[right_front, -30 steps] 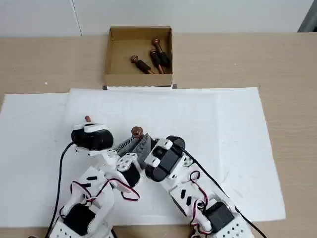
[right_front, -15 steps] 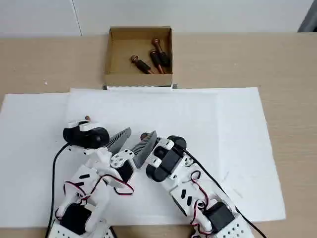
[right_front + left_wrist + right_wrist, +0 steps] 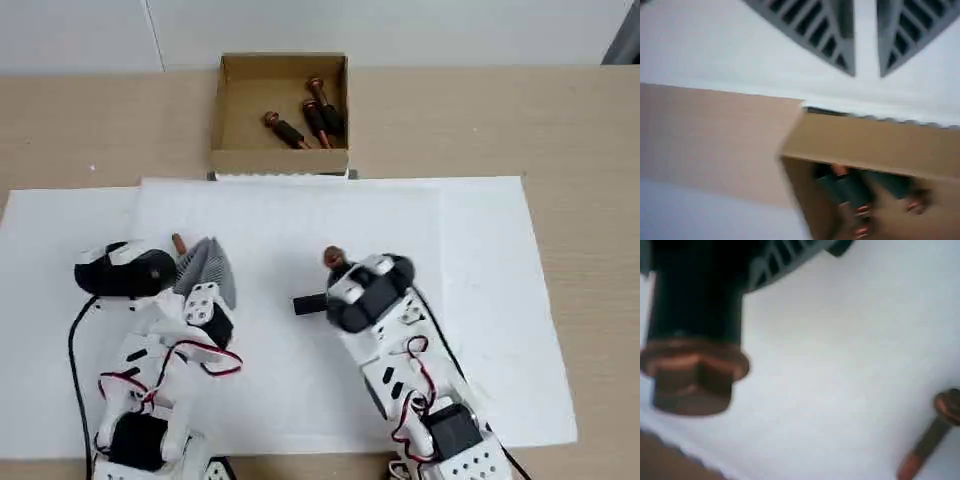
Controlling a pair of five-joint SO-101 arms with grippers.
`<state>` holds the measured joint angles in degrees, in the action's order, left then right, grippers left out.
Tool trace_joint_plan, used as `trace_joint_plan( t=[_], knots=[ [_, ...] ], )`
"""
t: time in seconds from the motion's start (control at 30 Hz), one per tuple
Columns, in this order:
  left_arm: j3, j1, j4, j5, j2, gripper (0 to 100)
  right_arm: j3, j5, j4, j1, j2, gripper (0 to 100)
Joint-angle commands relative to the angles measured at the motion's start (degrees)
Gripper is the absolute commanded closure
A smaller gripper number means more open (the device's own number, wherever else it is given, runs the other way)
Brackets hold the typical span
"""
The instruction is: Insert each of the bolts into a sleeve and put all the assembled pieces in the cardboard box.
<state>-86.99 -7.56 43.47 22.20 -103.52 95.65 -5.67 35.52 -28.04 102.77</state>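
Drawn apart now, your left gripper barely gapes, while your right gripper pinches the sleeve, whose bolt may slip out short of the cardboard box.

Loose bolt half behind left claw; sleeve cut by right wrist view's edge; box contents blurred

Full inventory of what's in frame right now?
box: 1, brown cardboard, table's far side, beyond paper.
bolts in sleeves: 3, copper and black, inside box.
held bolt in sleeve: 1, copper and black, in right pincer.
loose bolt: 1, copper, on paper by left arm.
paper: count unclear, white, under both arms.
table: 1, light wood.
left pincer: 1, grey, slightly open, empty, over paper.
right pincer: 1, shut on held bolt in sleeve.
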Motion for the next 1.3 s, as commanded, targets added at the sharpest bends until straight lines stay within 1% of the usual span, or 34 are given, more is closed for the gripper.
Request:
trace_joint_plan(
  t=[0.0, 0.07, 0.23, 0.33, 0.5, 0.73, 0.83, 1.03, 1.27],
  knots=[
    [-3.6, 2.0, -0.2, -5.8, -0.6, 99, -1.1, 5.9, 3.6, 2.7, 0.4, 99.5],
    [-6.0, 2.2, -0.2, -7.4, -0.6, 99, -3.4, 7.9, 6.0, 2.9, 0.3, 99.5],
    [-9.5, 2.2, -0.1, -9.3, -0.6, 99, -11.8, 8.1, 11.5, 2.8, -0.7, 99.5],
    [-9.4, 2.3, 0.0, -9.3, -0.6, 99, -17.8, 8.1, 13.2, 2.8, -6.8, 99.5],
    [-9.4, 2.2, 1.2, -9.3, -0.6, 99, -33.6, 8.4, 11.9, 2.9, -28.3, 99.5],
    [-9.4, 2.2, 6.9, -9.4, -0.6, 99, -62.4, 8.1, 9.2, 3.8, -63.9, 99.5],
    [-9.4, 2.2, 7.0, -9.4, -0.6, 99, -76.0, 7.8, 9.2, 5.5, -78.4, 99.5],
    [-9.4, 2.2, 7.0, -10.5, -0.6, 99, -103.3, -2.7, 9.3, 6.7, -103.9, 99.5],
    [-9.4, 2.2, 7.0, -10.5, -0.6, 99, -129.8, -15.7, 8.6, 6.3, -129.3, 99.5]
  ],
)
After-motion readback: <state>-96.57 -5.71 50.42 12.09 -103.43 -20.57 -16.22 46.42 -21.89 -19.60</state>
